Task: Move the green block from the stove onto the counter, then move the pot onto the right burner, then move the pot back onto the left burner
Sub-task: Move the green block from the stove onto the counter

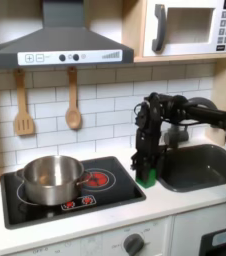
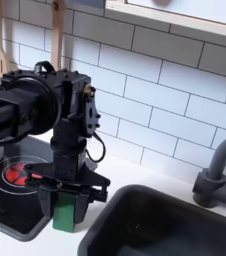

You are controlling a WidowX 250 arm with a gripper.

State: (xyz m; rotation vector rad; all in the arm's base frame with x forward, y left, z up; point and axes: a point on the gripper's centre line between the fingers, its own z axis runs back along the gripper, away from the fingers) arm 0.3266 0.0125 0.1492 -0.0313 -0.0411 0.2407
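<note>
The green block [image 1: 146,178] sits pinched between the fingers of the gripper [image 1: 145,176], which points straight down over the narrow strip of counter [image 1: 170,203] between the stove [image 1: 115,193] and the dark sink [image 1: 200,165]. In the first exterior view the block is just off the stove's right edge; in the second exterior view it hangs low beside the sink's near corner, green showing under the black fingers [image 2: 57,206]. The vertical pose makes sense for a set-down: the block can be lowered flat onto the white surface without tipping, and the strip is tight, so a straight approach keeps it clear of both the glass and the basin. Whether the block's underside already touches the counter I cannot tell; it looks very near or resting. The jaws stand narrow, closed against the block's sides, with nothing else in their grasp. The pot [image 1: 52,178] stands on the left burner [image 1: 25,192] as the first exterior view shows it, covering most of that ring, while the right burner [image 1: 98,180] lies bare with its red spiral exposed. So the first step seems almost finished: what remains is to release the block and lift away before going for the pot. The risk I would judge here is the block landing too close to the sink's lip and sliding in. Two wooden utensils [image 1: 73,110] hang on the tiled wall behind, well apart from the work.
</note>
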